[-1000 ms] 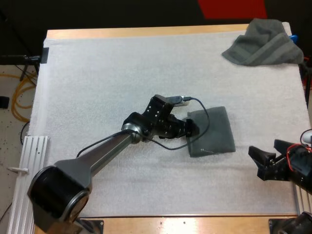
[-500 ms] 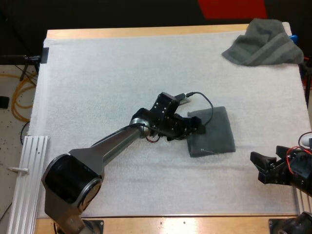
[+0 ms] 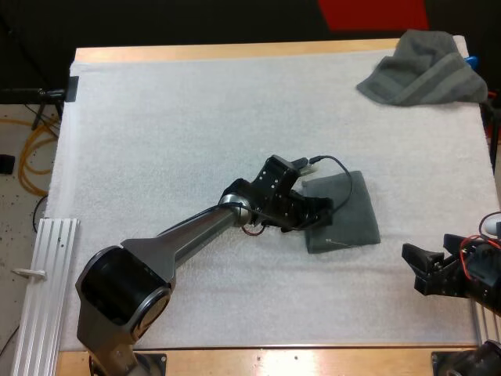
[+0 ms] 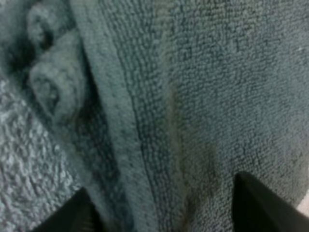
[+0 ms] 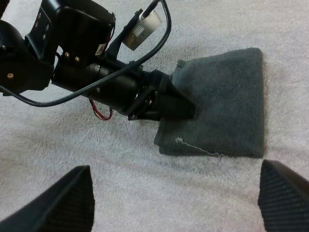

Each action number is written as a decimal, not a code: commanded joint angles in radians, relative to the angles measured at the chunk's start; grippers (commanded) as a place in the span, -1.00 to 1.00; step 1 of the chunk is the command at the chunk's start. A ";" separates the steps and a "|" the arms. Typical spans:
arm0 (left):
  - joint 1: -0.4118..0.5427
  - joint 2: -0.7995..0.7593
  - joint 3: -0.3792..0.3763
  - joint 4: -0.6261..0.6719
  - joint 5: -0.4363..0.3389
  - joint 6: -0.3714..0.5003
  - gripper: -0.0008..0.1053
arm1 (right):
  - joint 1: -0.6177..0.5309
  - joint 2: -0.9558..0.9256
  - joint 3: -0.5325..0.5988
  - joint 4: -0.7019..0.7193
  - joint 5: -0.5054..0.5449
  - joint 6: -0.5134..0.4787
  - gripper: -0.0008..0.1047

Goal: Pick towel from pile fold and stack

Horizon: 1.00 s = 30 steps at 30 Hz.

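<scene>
**Halfway: one towel folded, one left crumpled**

Found a dark grey-green folded terry towel lying flat on the white cloth mat, directly under the tip of the left pincer. Saw that pincer's black fingers spread apart over the towel's hemmed edge, with cloth beneath and between them but nothing clamped. Could not tell whether they pressed on the cloth or hung just above it.

Spotted the right pincer well off to the folded towel's other side, high over bare mat, its fingers wide apart and holding nothing.

Counted the folding of this one towel as done. Judged the stacking barely begun, with a single folded piece as the base.

Noted a crumpled dark grey-green towel far beyond both pincers, at the distant corner of the wooden surface, not yet picked, folded or stacked.

Read the folded towel as nearly square. Judged its slightly longer axis to run across the left pincer's line of reach, from near side to far side, and turned a little off the mat's edges. Saw the hemmed edge facing the left pincer. Noted a loose pale thread on the towel by the edge nearest the right pincer.
</scene>
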 commanded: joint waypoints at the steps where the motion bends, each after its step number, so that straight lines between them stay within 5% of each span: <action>1: -0.007 0.002 -0.007 -0.003 -0.001 -0.004 -0.13 | 0.002 -0.004 -0.004 0.000 0.010 -0.002 0.31; 8: -0.007 0.002 -0.007 -0.003 -0.010 -0.001 -0.98 | 0.002 -0.004 -0.004 0.000 0.010 -0.002 0.31; 16: -0.001 -0.012 -0.011 0.037 -0.020 0.128 -0.98 | 0.002 -0.004 -0.004 -0.004 0.024 -0.002 0.31; 22: 0.053 -0.080 -0.081 0.312 -0.166 0.451 -0.98 | 0.002 -0.004 -0.004 -0.016 0.032 -0.006 0.31; 30: 0.246 -0.166 -0.130 0.635 -0.483 0.829 -0.98 | 0.002 -0.002 0.001 -0.032 -0.070 -0.059 0.31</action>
